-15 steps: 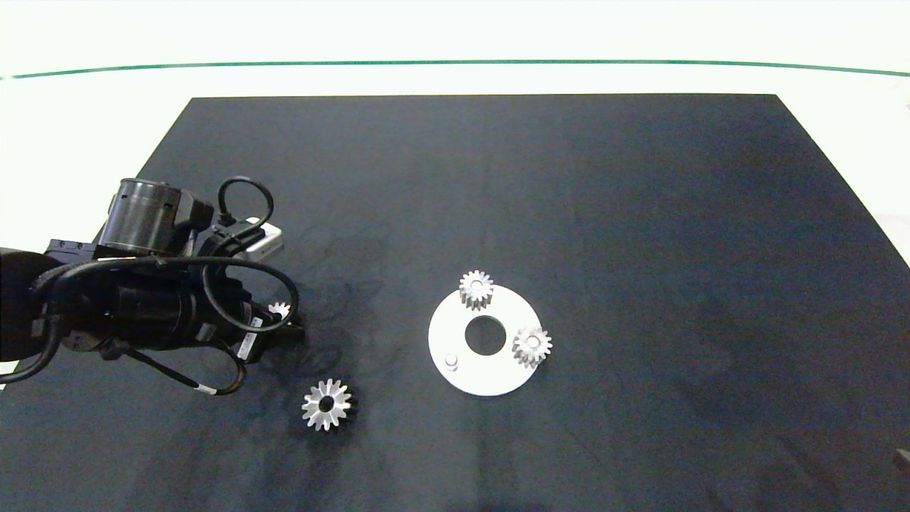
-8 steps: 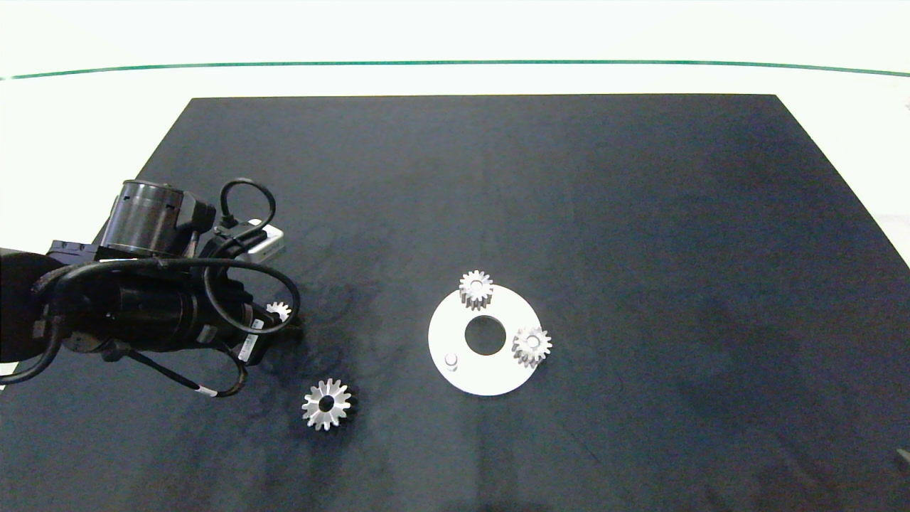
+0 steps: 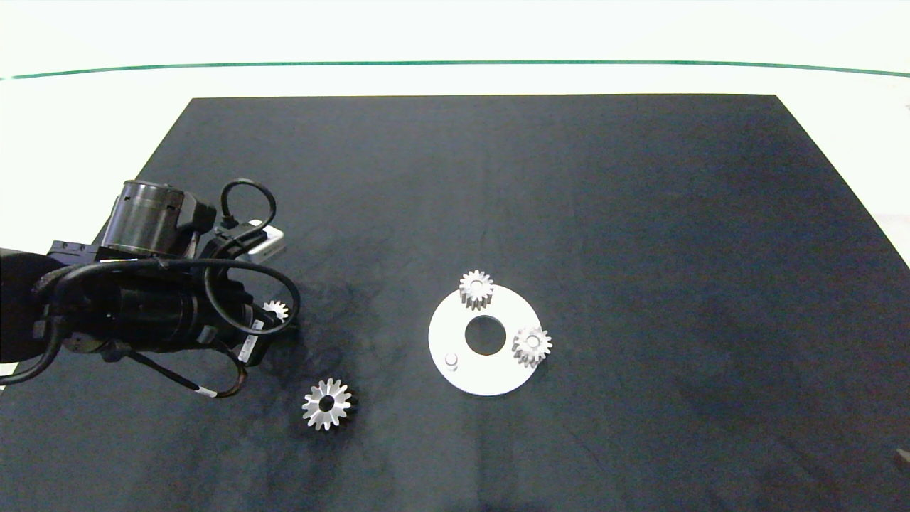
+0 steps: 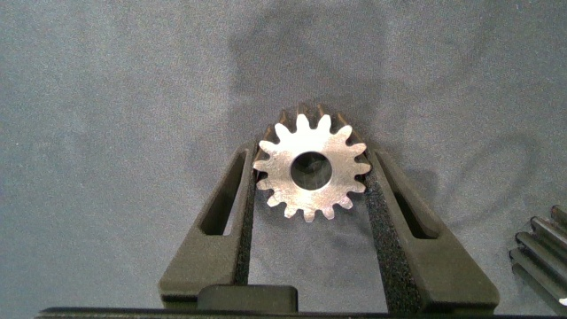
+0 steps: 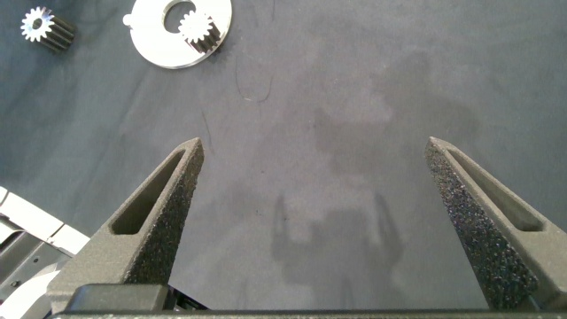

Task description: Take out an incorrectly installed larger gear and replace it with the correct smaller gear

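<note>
Where your left wrist camera looks down, the left gripper (image 4: 310,182) has its two grey fingers clamped on the smaller gear (image 4: 311,168), one foam pad pressed against the teeth on each side. That gear lies flat with its centre hole facing the camera, over the dark mat (image 4: 115,97). From the head camera you see only a sliver of the same smaller gear (image 3: 276,310) past the wrist of the left arm (image 3: 128,306), which reaches in from the left edge over the mat's left part; you cannot tell from either view whether the gear rests on the mat or hangs just above it.

Nearest you on the mat, the larger gear (image 3: 326,404) lies flat by itself, near the held gear and apart from the white disc (image 3: 466,380). Further right, that disc has a round centre hole and one bare peg (image 3: 451,360) standing on its near-left part. Two small gears sit on the disc: one (image 3: 532,345) at its right rim, and one (image 3: 475,289) at its far rim, each overhanging the edge slightly.

Your right gripper (image 5: 312,190) hangs over bare mat with its fingers spread wide apart and nothing between them; its wrist camera catches the disc (image 5: 155,44) and the larger gear (image 5: 44,27) well away.
</note>
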You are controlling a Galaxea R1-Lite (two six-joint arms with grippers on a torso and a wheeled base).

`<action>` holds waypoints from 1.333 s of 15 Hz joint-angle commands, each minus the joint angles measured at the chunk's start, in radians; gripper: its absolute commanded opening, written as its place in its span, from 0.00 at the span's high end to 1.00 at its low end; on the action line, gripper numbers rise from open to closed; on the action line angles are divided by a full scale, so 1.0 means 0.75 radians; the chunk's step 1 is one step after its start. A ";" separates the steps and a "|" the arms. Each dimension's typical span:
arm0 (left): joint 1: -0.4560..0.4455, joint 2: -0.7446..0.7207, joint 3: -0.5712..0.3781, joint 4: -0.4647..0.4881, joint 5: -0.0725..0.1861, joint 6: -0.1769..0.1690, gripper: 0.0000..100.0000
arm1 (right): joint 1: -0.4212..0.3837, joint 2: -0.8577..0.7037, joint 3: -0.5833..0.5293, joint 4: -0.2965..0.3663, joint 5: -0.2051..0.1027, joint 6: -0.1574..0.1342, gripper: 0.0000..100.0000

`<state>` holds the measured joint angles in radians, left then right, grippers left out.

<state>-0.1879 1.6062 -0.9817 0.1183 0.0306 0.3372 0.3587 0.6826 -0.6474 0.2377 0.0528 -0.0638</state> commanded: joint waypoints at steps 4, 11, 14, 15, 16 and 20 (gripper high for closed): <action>0.001 0.004 0.000 0.000 0.000 0.002 0.77 | 0.000 0.002 -0.002 0.002 -0.001 -0.001 0.00; -0.007 -0.029 -0.006 0.065 -0.002 0.004 0.90 | 0.002 0.000 -0.002 0.002 -0.001 -0.003 0.00; -0.036 -0.104 -0.012 0.110 -0.016 0.002 0.90 | 0.002 0.000 -0.002 0.002 0.001 -0.003 0.00; -0.048 -0.121 -0.012 0.122 -0.016 0.002 0.90 | 0.002 0.000 -0.002 0.004 0.001 -0.003 0.00; -0.069 -0.158 -0.012 0.143 -0.016 -0.002 0.90 | 0.002 -0.002 -0.002 0.004 0.001 -0.003 0.00; -0.154 -0.282 0.006 0.196 -0.018 -0.045 0.90 | 0.002 -0.016 0.000 0.004 0.001 -0.003 0.00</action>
<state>-0.2785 1.4517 -0.9813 0.2515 0.0164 0.3113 0.3602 0.6749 -0.6489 0.2396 0.0528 -0.0657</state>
